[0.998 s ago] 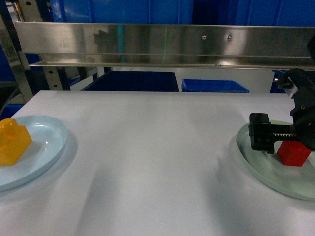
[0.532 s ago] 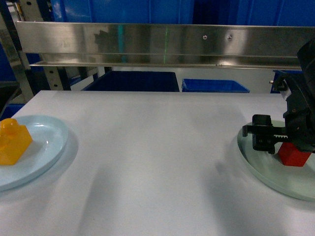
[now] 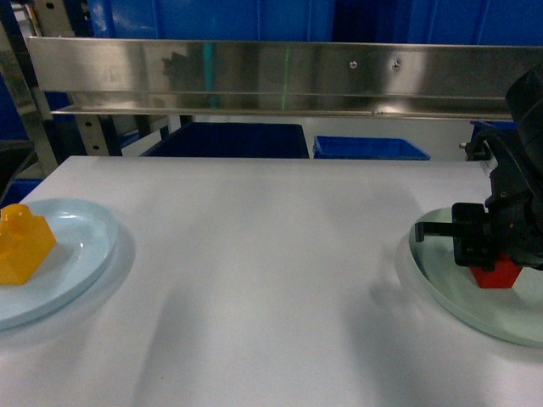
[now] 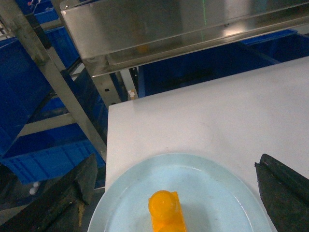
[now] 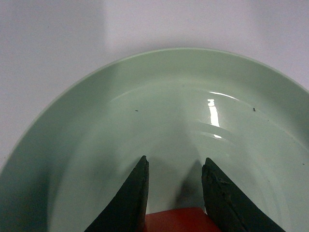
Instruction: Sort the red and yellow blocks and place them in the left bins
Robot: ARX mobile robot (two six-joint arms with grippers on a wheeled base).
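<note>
Down on the pale green round plate (image 5: 159, 111), the right gripper (image 5: 175, 186) has its two dark fingers on either side of the small glossy red plastic brick (image 3: 495, 272), seemingly pinching it. Well apart across the white table (image 3: 263, 254), the left gripper (image 4: 174, 193) hangs spread wide above the yellow-orange studded brick (image 4: 166, 212) on the pale blue plate (image 4: 217, 193).

Table (image 3: 254, 280) in front; shelf rail (image 3: 280, 76) behind it, with bins (image 3: 370, 147) beyond the table's far edge. Left plate (image 3: 81, 246) at the table's left edge bears one block (image 3: 21, 246). Right plate (image 3: 450, 297) at the right edge bears the other block (image 3: 495, 273), between the right gripper's (image 5: 174, 186) fingers.
</note>
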